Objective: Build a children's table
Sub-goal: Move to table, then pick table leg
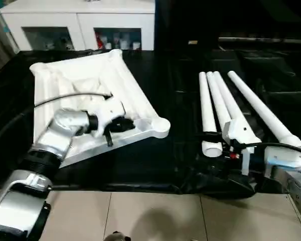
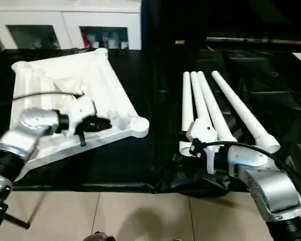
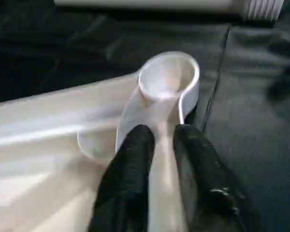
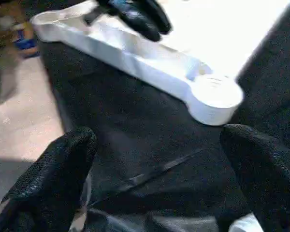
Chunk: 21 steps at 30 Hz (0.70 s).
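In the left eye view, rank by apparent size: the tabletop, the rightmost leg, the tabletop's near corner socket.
1. Tabletop, largest by far.
2. Rightmost leg, long but thin.
3. Near corner socket, smallest.

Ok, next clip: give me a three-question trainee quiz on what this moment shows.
1. True or false: the white plastic rectangular tabletop lies with its ribbed underside up on the black-draped work table.
2. How many long white tapered tube legs lie on the cloth? A) two B) four C) six
3. Which gripper has its black fingers astride the tabletop's rim, near the round corner socket?

Key:
1. True.
2. B: four, side by side on the robot's right, none yet in a socket.
3. The left gripper, its fingers either side of the rim wall. The right gripper is wide open over the cloth near the legs' thick ends.
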{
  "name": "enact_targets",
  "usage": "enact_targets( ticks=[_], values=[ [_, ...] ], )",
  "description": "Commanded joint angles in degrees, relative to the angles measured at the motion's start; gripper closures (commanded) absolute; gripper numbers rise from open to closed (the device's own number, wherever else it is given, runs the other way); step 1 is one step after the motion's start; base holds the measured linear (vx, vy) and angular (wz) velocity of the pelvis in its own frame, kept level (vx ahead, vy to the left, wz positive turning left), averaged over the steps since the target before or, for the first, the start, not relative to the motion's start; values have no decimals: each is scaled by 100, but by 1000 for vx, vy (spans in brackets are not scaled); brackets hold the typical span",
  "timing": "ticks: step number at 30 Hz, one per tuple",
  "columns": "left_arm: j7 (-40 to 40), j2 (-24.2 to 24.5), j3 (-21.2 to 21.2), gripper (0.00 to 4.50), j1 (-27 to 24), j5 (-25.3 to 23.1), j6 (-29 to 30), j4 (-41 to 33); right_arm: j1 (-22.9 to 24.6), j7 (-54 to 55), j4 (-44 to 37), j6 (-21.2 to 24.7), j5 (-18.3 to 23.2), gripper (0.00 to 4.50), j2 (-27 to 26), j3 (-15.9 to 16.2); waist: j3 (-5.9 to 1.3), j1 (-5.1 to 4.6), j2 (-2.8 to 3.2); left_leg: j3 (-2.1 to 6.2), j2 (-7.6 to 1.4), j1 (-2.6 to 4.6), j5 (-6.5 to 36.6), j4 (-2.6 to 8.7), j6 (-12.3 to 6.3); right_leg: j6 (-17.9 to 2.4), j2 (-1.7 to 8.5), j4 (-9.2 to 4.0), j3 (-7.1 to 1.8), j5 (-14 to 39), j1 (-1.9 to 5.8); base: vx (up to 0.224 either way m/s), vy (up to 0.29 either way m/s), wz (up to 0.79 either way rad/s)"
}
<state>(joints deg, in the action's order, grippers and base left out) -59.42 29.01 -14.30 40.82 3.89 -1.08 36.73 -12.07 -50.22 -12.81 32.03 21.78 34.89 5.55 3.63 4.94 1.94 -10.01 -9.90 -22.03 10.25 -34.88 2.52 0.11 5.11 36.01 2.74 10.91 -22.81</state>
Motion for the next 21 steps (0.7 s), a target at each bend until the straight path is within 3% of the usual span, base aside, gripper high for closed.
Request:
enact_targets(
  ticks=[1,3,4,6,7,8,9,10,11,12,13,15,18,21],
  values=[
    [-40,49,343,310,-11,363,277,-395,-416,736,123,758,-171,0,-226,-104,-426,-9,31,110,-244,100,1330,434,79,-1399,304,-425,-206,1123,275,0,0,0],
    [-43,67,534,296,-92,589,581,-768,-820,1251,428,1514,-269,0,-479,-152,-429,-28,30,100,-237,122,1324,426,153,-1415,292,-422,-207,1160,242,0,0,0],
    [-42,71,555,281,-108,614,624,-824,-877,1313,472,1620,-277,0,-514,-159,-423,-54,14,102,-222,119,1336,419,190,-1442,292,-402,-208,1226,248,0,0,0],
    [24,102,657,271,-404,808,1071,-1564,-1470,1997,1023,2208,-404,0,-983,-291,-416,-55,10,100,-227,122,1387,426,235,-1396,301,-434,-206,1431,233,0,0,0],
    [81,114,658,253,-558,846,1241,-1895,-1731,2316,1316,2268,-517,0,-1178,-346,-416,-120,21,122,-229,87,1347,441,314,-1419,309,-381,-203,1419,221,0,0,0],
    [149,120,629,253,-688,835,1373,-2152,-1937,2462,1569,2205,-632,0,-1270,-316,-436,-95,27,100,-242,141,1412,429,378,-1324,291,-408,-197,1497,197,0,0,0],
    [223,115,599,238,-801,832,1520,-2378,-2133,2639,1815,2190,-695,0,-1369,-343,-428,-107,-18,76,-244,172,1429,423,357,-1320,278,-429,-216,1452,157,0,0,0],
    [275,112,569,231,-895,837,1668,-2576,-2321,2821,2051,2209,-706,0,-1475,-416,-425,-123,19,87,-234,126,1350,432,354,-1338,281,-393,-216,1363,195,0,0,0],
    [277,112,569,231,-898,837,1673,-2582,-2327,2827,2058,2210,-706,0,-1479,-419,-434,-108,30,78,-233,132,1302,427,357,-1310,274,-398,-215,1315,193,0,0,0],
    [297,115,547,224,-985,847,1749,-2743,-2470,2953,2259,2209,-744,0,-1543,-446,-442,-87,11,61,-229,145,1223,419,326,-1255,255,-399,-221,1163,191,0,0,0],
    [343,116,513,213,-1145,881,1954,-3051,-2773,3219,2756,2225,-844,0,-1653,-512,-456,-85,-9,84,-229,95,1047,431,326,-1278,274,-343,-211,984,236,0,0,0],
    [373,137,489,193,-1265,891,2111,-3336,-2973,3406,3152,2274,-970,0,-1693,-517,-459,-84,7,70,-230,117,989,416,358,-1315,271,-344,-208,901,209,0,0,0],
    [478,82,498,171,-1395,1033,2478,-3794,-3199,3599,3804,2127,-1082,0,-1761,-603,-460,-60,-21,45,-211,98,888,406,310,-1293,257,-340,-218,736,233,0,0,0],
    [520,76,454,149,-1533,1053,2693,-4140,-3418,3757,4436,1955,-1092,0,-1876,-722,-456,-47,5,44,-209,93,908,397,303,-1316,271,-352,-219,780,237,0,0,0]
  ],
)
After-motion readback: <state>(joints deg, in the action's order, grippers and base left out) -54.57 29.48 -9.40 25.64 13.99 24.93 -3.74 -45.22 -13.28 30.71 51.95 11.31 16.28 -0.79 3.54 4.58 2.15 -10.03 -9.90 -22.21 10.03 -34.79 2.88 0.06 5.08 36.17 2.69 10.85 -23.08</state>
